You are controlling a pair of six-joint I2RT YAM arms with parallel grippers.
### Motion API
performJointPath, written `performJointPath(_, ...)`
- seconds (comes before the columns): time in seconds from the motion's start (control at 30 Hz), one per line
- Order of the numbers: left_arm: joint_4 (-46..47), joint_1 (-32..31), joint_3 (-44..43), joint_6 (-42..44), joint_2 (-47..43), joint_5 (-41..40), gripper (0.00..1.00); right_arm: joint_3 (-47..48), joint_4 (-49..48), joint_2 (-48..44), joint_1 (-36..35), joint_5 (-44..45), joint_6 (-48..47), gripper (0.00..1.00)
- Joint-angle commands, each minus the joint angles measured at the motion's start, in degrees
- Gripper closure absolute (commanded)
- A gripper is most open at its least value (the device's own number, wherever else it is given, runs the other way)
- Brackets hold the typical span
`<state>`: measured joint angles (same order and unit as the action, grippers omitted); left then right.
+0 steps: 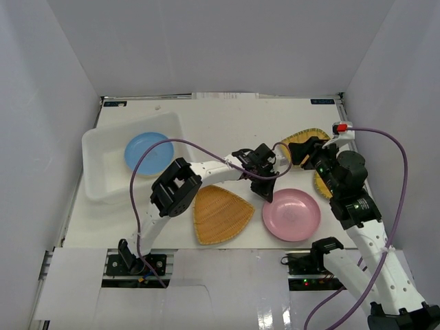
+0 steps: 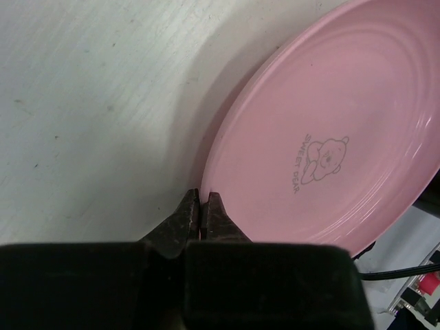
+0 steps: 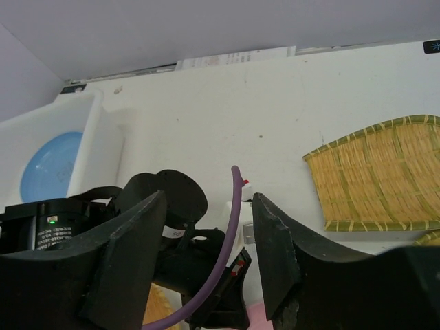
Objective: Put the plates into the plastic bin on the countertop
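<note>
Overhead and wrist views of the countertop [image 1: 227,117], enclosed by white walls. The left gripper [image 2: 204,210] reaches to the right of centre and is clamped on the far-left rim of the pink plate [image 2: 330,137] – its two black tips are drawn almost together with the thin pink edge between them. The pink plate bears a small bear print and lies at the front right of the countertop; whether the gripped edge is lifted cannot be told. The plastic bin [image 1: 96,148] stands at the far left and holds the blue plate [image 1: 149,152], lying flat on its floor. A woven wicker dish [image 1: 218,214] lies just left of the pink plate, near the front edge and apart from it. A second wicker dish [image 3: 381,175] lies toward the far right. The right gripper [image 3: 208,206] hovers beside that second dish with its fingers [image 3: 275,254] apart and nothing between them – the left arm's wrist and a purple cable [image 3: 234,220] show through the gap.
</note>
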<state>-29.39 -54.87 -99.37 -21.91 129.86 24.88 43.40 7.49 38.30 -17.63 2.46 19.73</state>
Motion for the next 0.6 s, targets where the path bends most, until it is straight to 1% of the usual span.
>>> performJointPath(0.0,0.1,0.5,0.8,-0.5,-10.0,-0.5,1.00,5.8,0.2,-1.4,0.2,-1.1,0.4,0.36)
performJointPath(0.07,0.6,1.3,1.0,-1.2,-13.4,0.9,1.00,7.6,1.2,-1.8,0.2,-1.5,0.1,0.27)
performJointPath(0.1,0.8,1.8,1.6,-1.6,-17.6,1.0,1.00,9.6,2.6,-2.0,0.2,-1.5,-0.3,0.25)
performJointPath(0.13,2.0,3.0,2.2,-2.4,-19.9,0.9,1.00,10.5,3.1,-2.5,0.2,-1.2,-0.4,0.22)
performJointPath(0.2,3.6,5.2,4.1,-3.8,-25.2,1.2,1.00,12.4,3.7,-3.3,0.2,-1.1,-0.6,0.19)
performJointPath(0.23,5.5,6.7,6.2,-4.7,-30.3,2.5,1.00,12.9,3.8,-3.7,0.2,-1.5,-0.6,0.17)
performJointPath(0.27,6.5,10.3,7.5,-6.7,-32.9,3.4,1.00,13.4,3.9,-4.1,0.2,-1.8,-0.7,0.14)
performJointPath(0.3,7.6,12.3,9.0,-7.7,-35.6,4.1,1.00,14.4,4.1,-4.1,0.2,-2.4,-0.7,0.14)
performJointPath(0.33,8.7,17.0,12.2,-8.6,-40.7,3.9,1.00,14.9,4.8,-3.8,0.2,-4.3,-0.7,0.11)
performJointPath(0.4,8.6,23.0,15.7,-10.5,-45.3,3.2,1.00,15.3,5.3,-3.3,0.2,-6.3,-0.6,0.11)
performJointPath(0.43,7.8,29.5,17.7,-11.0,-49.6,2.1,1.00,14.9,5.4,-3.0,0.2,-8.1,-0.5,0.11)
performJointPath(0.5,5.8,36.3,23.2,-11.7,-53.4,0.1,1.00,14.1,5.3,-2.7,0.2,-9.7,-0.4,0.11)
performJointPath(0.53,5.7,43.7,25.2,-11.9,-55.1,0.3,1.00,12.8,5.3,-2.3,0.1,-10.8,-0.2,0.11)
performJointPath(0.57,5.7,47.4,28.9,-12.1,-58.7,-0.2,1.00,12.1,4.6,-2.1,0.1,-12.0,0.3,0.11)
